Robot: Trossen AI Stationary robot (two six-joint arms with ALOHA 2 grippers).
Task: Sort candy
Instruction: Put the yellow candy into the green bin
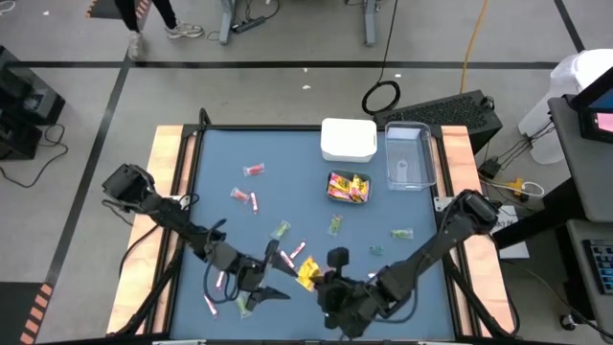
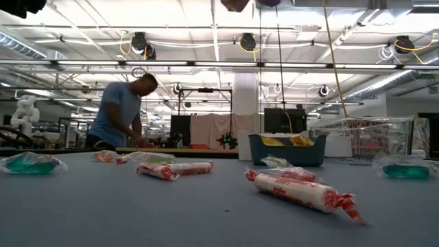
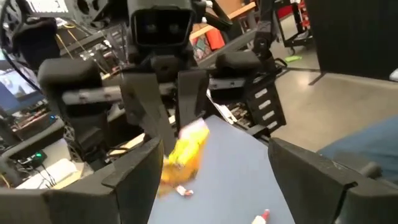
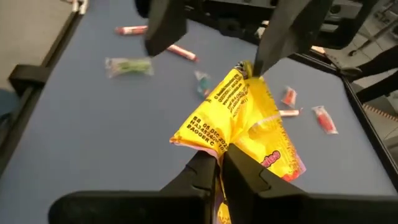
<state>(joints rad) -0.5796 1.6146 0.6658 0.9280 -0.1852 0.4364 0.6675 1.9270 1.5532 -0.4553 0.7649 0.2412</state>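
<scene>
At the far side of the blue worktop (image 1: 220, 158), a teal tray (image 1: 348, 187) holds yellow packets, beside a white box (image 1: 348, 140) and a clear tub (image 1: 409, 158) whose contents cannot be made out. Near the front edge, the right hand (image 4: 219, 163) is clamped together on a yellow packet (image 4: 239, 118). The left hand (image 1: 261, 284) sits just beside it, fingers apart, holding nothing. Pink-white sticks (image 1: 254, 202) and green pieces (image 1: 280, 231) lie scattered between. A person (image 2: 123, 113) stands in the room beyond.
</scene>
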